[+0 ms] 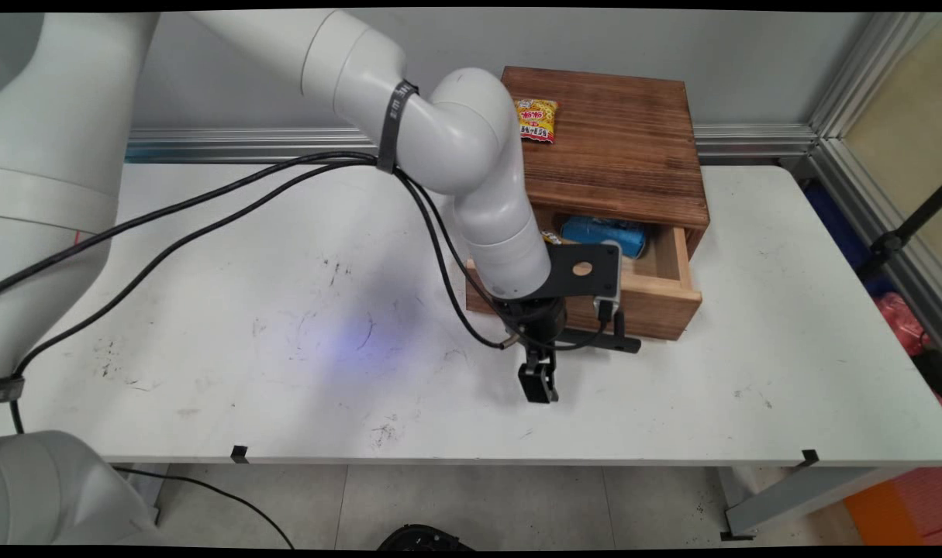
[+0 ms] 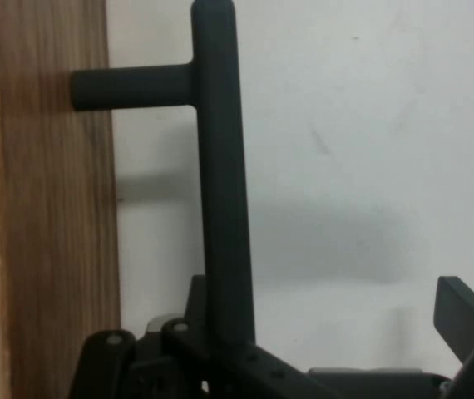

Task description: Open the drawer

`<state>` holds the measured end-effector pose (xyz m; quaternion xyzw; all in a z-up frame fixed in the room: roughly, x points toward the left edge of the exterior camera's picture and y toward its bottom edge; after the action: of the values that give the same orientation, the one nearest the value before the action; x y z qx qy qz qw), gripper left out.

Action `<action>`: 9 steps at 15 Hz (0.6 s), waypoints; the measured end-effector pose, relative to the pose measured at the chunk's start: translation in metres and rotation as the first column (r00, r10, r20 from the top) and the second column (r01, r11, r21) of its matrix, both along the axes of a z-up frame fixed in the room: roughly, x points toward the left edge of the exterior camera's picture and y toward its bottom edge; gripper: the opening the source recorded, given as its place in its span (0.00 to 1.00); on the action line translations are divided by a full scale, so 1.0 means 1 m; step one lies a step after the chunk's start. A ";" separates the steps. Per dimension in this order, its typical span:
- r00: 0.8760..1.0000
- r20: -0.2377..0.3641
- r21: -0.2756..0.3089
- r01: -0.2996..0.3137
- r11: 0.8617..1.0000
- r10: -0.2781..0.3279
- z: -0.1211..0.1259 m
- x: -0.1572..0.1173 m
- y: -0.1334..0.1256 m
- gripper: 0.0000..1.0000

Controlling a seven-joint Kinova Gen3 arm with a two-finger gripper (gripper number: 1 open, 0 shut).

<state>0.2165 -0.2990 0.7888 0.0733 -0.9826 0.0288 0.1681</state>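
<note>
On table (image 1: 284, 310), back right: wooden box (image 1: 626, 147) near wall, packet (image 1: 536, 119) on top. Drawer (image 1: 664, 298) pulled out toward near edge, exposing blue can (image 1: 604, 232). Across drawer front: black handle (image 2: 220, 166), held off on a post, leaving finger room. Directly over handle: gripper (image 1: 538, 385), pointing down, spread wide, holding nothing; bar apparently inside the gap, right up against one finger.

Blue can (image 1: 604, 234) half under cabinet top (image 1: 618, 147)
</note>
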 end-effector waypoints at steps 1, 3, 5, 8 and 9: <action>1.000 -0.002 0.004 -0.001 1.000 0.001 0.000 -0.001 0.005 1.00; 1.000 -0.006 0.011 -0.001 1.000 0.002 0.001 -0.003 0.013 1.00; 1.000 -0.010 0.018 -0.001 1.000 0.001 0.002 -0.005 0.022 1.00; 1.000 -0.019 0.024 0.005 1.000 -0.005 0.005 -0.008 0.036 1.00; 1.000 -0.022 0.025 0.008 1.000 -0.007 0.005 -0.009 0.041 1.00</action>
<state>0.2075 -0.2580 0.7941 0.0720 -0.9813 0.0149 0.1779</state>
